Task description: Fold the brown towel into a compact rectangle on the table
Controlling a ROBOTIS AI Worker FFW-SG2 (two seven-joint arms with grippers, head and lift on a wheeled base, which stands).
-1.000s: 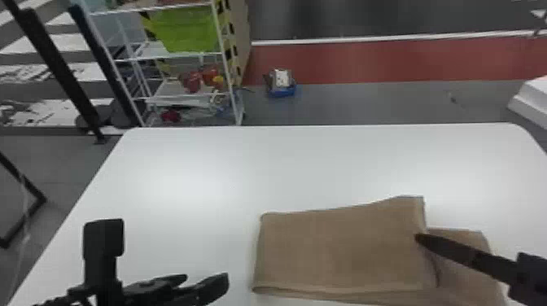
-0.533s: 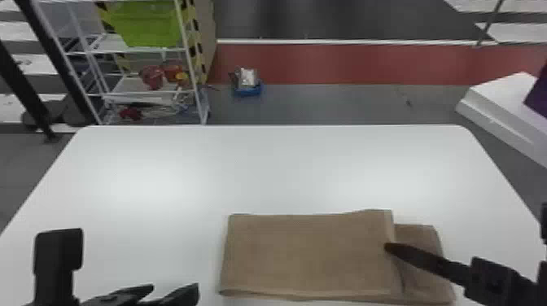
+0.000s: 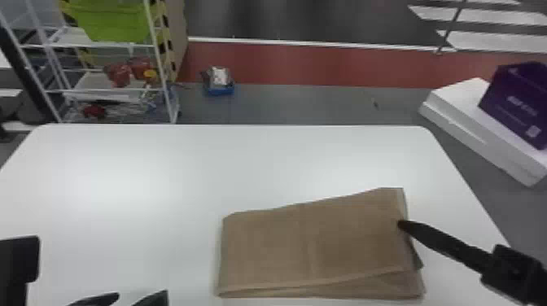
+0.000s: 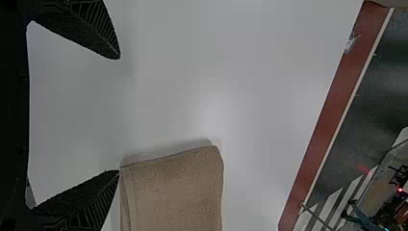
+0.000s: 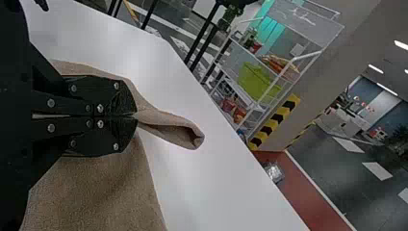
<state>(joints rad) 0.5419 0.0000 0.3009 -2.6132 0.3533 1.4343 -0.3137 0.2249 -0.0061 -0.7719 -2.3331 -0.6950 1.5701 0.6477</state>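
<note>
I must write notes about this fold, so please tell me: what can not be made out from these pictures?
Head view: lower layers of the towel; the top layer covers them.
Right wrist view: the pinched bit of towel; the right hand covers it.
Left wrist view: one end of the towel; the bottom edge cuts it off.
Head view: rear of the left hand; the bottom edge cuts it off.

No text can be read; the purple box (image 3: pixel 510 116), at the right edge of the head view, carries pale lettering (image 3: pixel 522 106) and a small square mark (image 3: pixel 533 131), both too small to make out.
</note>
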